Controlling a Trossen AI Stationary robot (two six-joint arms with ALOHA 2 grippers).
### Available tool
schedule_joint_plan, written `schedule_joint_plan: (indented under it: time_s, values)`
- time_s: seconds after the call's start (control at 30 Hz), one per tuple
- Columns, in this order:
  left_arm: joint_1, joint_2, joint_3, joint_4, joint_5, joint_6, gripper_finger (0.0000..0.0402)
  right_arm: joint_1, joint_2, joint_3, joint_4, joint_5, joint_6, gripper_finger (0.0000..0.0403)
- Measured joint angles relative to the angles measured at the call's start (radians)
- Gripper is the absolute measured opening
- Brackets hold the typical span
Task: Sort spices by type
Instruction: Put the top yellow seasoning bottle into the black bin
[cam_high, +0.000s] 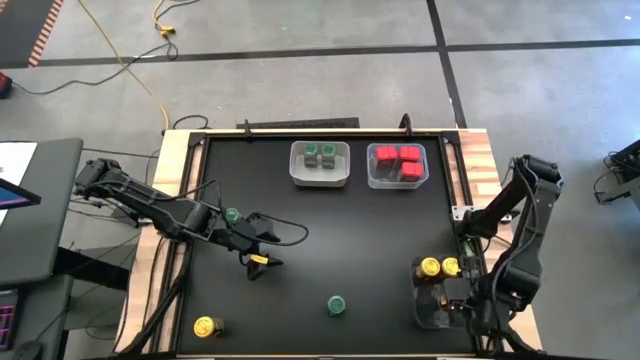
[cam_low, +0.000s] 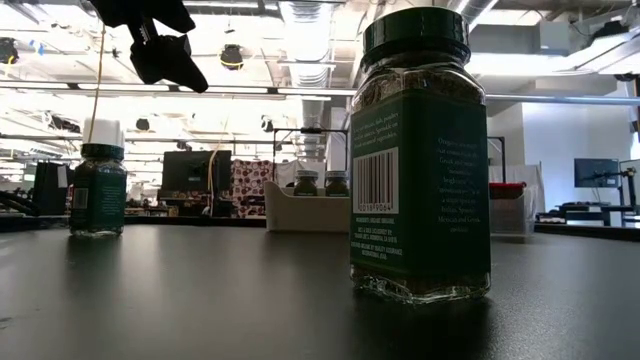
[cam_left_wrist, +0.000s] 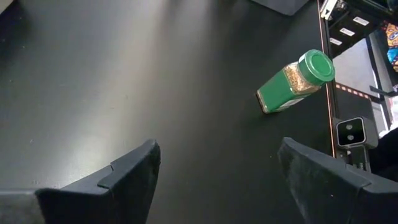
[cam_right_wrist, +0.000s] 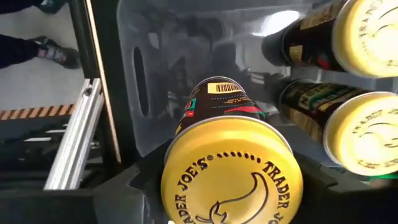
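High view from above shows a black tabletop (cam_high: 330, 220) with a white bin and a clear bin at upper centre: one (cam_high: 320, 163) holding green-lidded jars, the other (cam_high: 397, 166) holding red boxes. At lower right, the right gripper (cam_right_wrist: 230, 186) is clamped on a yellow-lidded jar (cam_right_wrist: 231, 171), held over a third bin (cam_high: 440, 295) where two more yellow jars (cam_high: 440, 267) already lie, apparently to group that kind together. At centre left, the left gripper (cam_high: 262, 247) hovers with fingers apart, likely ready for the green jar (cam_high: 337, 305) standing at lower centre. Another green jar (cam_high: 232, 215) stands beside the left arm, and one yellow jar (cam_high: 205, 326) waits at lower left.
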Motion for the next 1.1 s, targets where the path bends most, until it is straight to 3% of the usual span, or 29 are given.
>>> schedule_joint_plan:
  time_s: [1.1]
  values:
    - [0.0, 0.0, 0.0, -0.004, -0.034, 0.027, 0.0314, -0.061, -0.002, -0.233, 0.186, -0.055, -0.044, 0.0243]
